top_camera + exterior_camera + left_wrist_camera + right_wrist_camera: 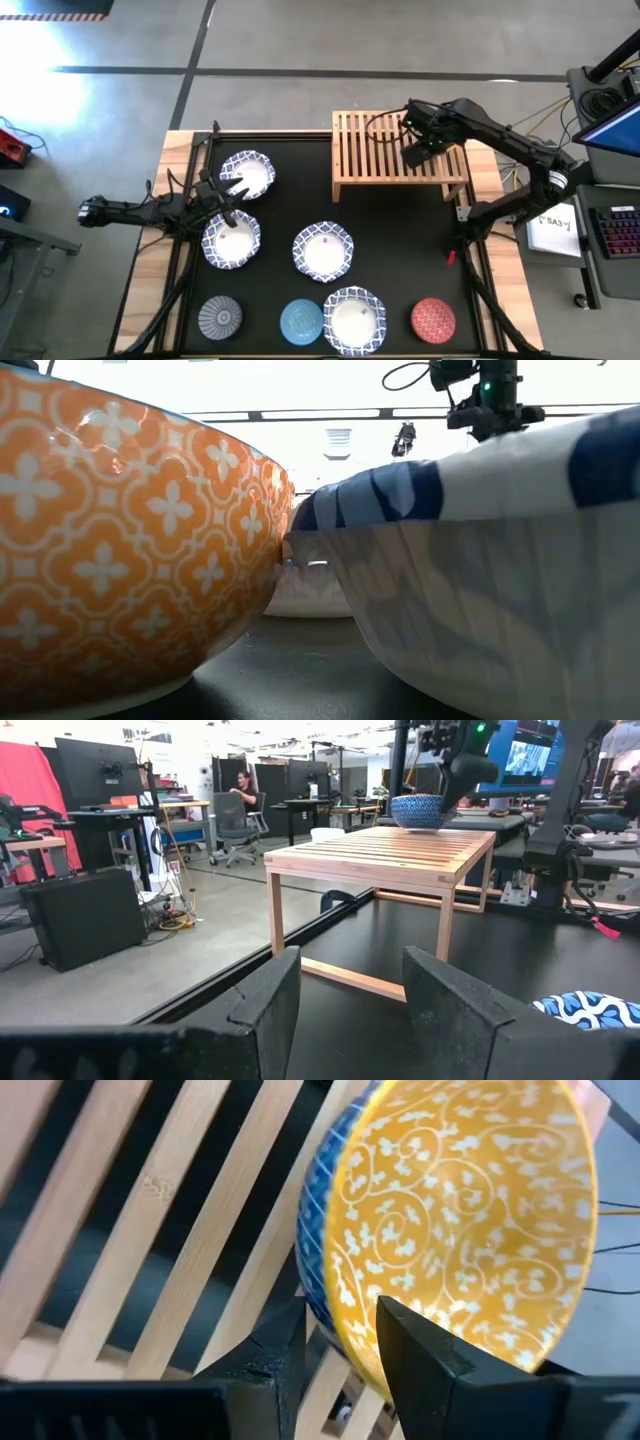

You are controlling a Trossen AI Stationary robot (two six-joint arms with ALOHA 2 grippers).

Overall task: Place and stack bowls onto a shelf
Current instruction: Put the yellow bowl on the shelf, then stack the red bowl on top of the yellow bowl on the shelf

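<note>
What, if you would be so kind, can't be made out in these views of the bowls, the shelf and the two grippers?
- High view: the yellow bowl on the shelf is hidden under the right gripper.
- Low view: two close bowls, an orange bowl and a blue-rimmed bowl, block the table and shelf.
- Left wrist view: the blue-patterned bowl is cut off by the edge.
- Left gripper: whether it touches a bowl is unclear.

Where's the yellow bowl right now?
The yellow bowl is on the shelf, at its right end in the high view, its rim between the right hand's open fingers.

robotics lab: monitors (98, 770), office chair (233, 822), workbenches, concrete floor (300, 40).
</note>
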